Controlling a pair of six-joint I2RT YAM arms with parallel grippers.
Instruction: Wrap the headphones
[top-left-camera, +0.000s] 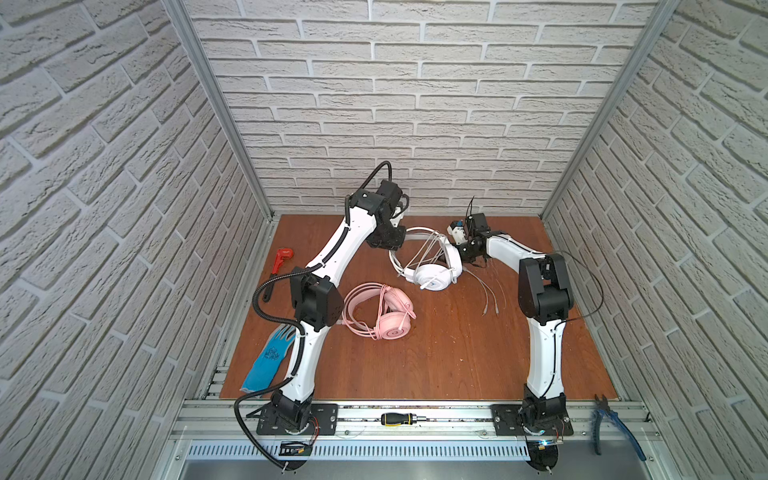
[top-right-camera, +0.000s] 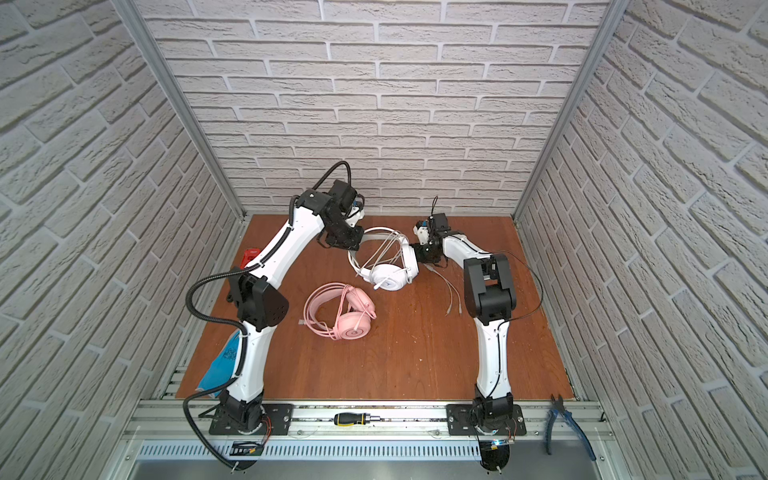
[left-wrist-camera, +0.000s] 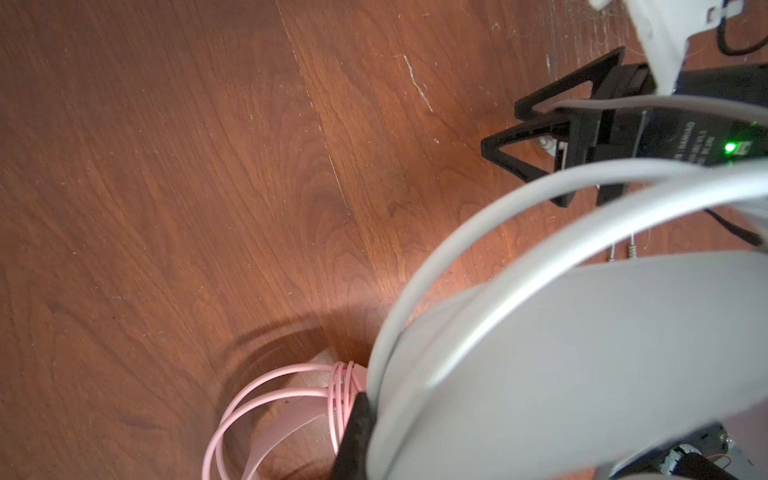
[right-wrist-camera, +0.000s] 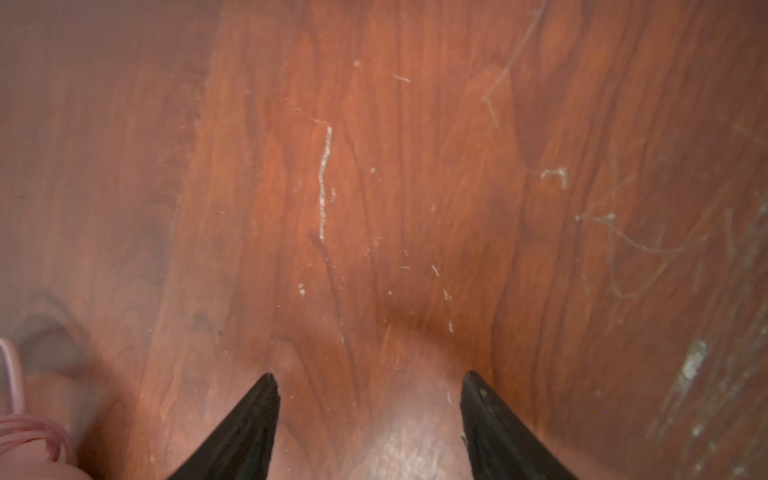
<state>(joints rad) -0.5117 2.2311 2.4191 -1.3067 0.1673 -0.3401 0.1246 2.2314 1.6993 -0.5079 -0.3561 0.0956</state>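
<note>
— White headset (top-left-camera: 432, 278) first: where does it sit?
— Just above the centre in both top views (top-right-camera: 388, 276). One earcup is down on the counter (top-left-camera: 415, 365), and the headband is raised and tilted toward the left arm.
— Who has it?
— The left tool (top-left-camera: 394, 247) is clenched on the upper left end of the headband. The left wrist view shows one black finger (left-wrist-camera: 353, 432) pressed against the pale band.
— And the right tool (top-left-camera: 478, 262)?
— It stands just beside the headset's right side, pointing down. In the right wrist view its fingers (right-wrist-camera: 249, 415) stand apart with only bare wood between them, so it is released and grasping nothing. Whether it touches the earcup I cannot tell.
— The white cable (top-left-camera: 419, 253)?
— Several strands cross the arch of the headband. The loose end with its plugs trails over the counter to the right, toward the right arm.
— The pink headset (top-left-camera: 392, 326)?
— It lies flat on the counter, below and left of the white one and apart from it. Its cable is wound across the band, and neither tool is on it.
— Anything else?
— A red wrench (top-left-camera: 282, 255) lies at the counter's left edge. A blue glove (top-left-camera: 268, 361) sits lower left, partly behind the left arm. A screwdriver (top-left-camera: 399, 419) lies on the metal rail (top-left-camera: 457, 415) at bottom centre.
</note>
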